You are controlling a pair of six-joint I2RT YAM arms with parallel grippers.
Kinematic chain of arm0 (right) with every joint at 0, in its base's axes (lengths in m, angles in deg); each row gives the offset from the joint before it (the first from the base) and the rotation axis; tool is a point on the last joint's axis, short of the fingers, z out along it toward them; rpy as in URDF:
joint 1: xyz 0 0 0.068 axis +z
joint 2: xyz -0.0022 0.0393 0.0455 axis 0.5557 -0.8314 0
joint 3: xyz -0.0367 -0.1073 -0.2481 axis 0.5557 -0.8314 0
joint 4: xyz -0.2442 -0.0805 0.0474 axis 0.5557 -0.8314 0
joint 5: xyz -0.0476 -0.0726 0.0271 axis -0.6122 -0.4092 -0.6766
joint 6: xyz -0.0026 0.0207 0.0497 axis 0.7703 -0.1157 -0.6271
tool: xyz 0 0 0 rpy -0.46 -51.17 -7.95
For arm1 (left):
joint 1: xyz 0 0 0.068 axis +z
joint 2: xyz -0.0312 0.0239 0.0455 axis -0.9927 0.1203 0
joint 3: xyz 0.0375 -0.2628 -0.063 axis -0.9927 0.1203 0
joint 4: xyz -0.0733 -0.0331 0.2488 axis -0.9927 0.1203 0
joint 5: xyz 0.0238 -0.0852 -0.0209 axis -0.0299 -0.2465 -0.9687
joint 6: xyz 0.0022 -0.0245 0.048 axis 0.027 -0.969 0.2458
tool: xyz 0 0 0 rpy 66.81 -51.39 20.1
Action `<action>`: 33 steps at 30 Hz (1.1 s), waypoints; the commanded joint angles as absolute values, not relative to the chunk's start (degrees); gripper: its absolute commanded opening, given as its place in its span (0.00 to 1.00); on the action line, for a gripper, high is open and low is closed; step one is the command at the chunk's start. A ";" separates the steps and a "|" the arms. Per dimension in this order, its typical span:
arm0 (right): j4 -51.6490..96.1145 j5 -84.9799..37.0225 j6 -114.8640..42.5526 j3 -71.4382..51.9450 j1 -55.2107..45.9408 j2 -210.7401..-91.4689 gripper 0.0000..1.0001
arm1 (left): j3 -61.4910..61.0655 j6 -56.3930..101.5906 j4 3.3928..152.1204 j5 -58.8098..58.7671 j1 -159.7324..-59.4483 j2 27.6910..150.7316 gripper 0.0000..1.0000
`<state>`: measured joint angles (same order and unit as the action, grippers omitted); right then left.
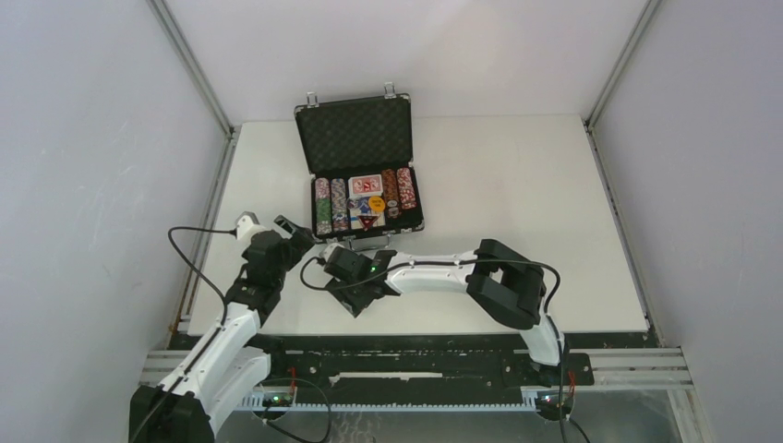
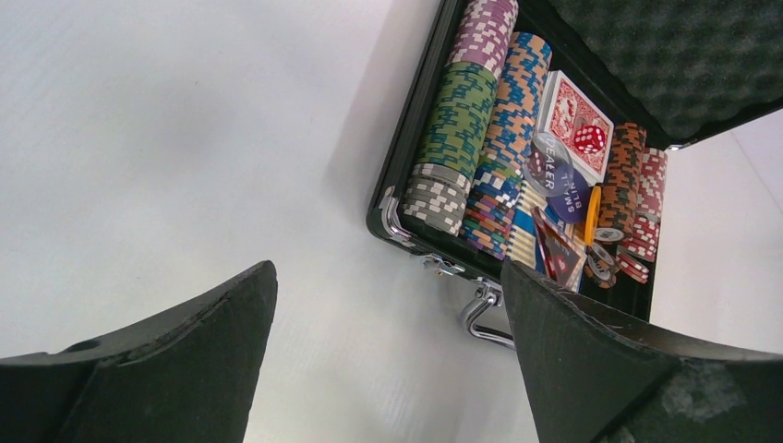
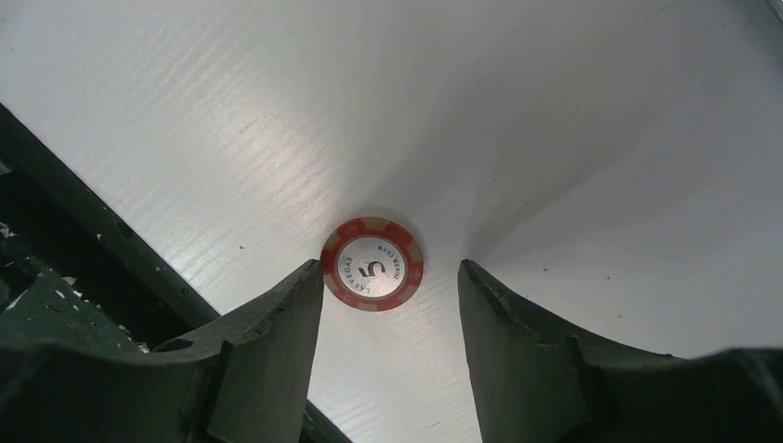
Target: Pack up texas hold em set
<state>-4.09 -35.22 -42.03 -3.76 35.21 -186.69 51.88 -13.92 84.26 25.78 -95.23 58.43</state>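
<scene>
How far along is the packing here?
Done: striped chip rows, red card deck and dealer buttons sit in the open black silver-edged case. In hand: the right arm's fingers, open, straddle a red-rimmed "5" chip lying flat on the white table, ungripped. Left: load it, close the case. The left arm's fingers hang open, empty.

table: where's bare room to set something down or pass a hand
Free: the wide stretch of table right of the case, and the narrower band left of it. Crowded: in front of the case, where the left pincer and right pincer hover, a loose red chip under the right one.
</scene>
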 commanded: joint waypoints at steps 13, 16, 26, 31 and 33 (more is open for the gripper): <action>-5.83 -39.99 -42.64 -2.35 38.48 -188.20 0.52 | 52.60 -15.57 84.04 23.93 -93.64 58.76 0.99; -5.50 -40.25 -42.70 -2.63 38.43 -188.50 0.48 | 52.79 -15.57 83.69 23.89 -93.53 59.02 1.00; -4.90 -39.74 -42.83 -2.24 36.41 -188.80 0.61 | 52.80 -15.22 82.96 23.18 -93.32 59.88 0.99; -4.71 -38.83 -42.52 -1.62 36.33 -189.52 0.59 | 52.97 -15.22 82.80 22.99 -93.18 60.14 1.00; -4.67 -38.67 -42.52 -1.45 36.44 -189.87 0.56 | 53.07 -15.21 82.68 23.00 -93.19 60.12 1.00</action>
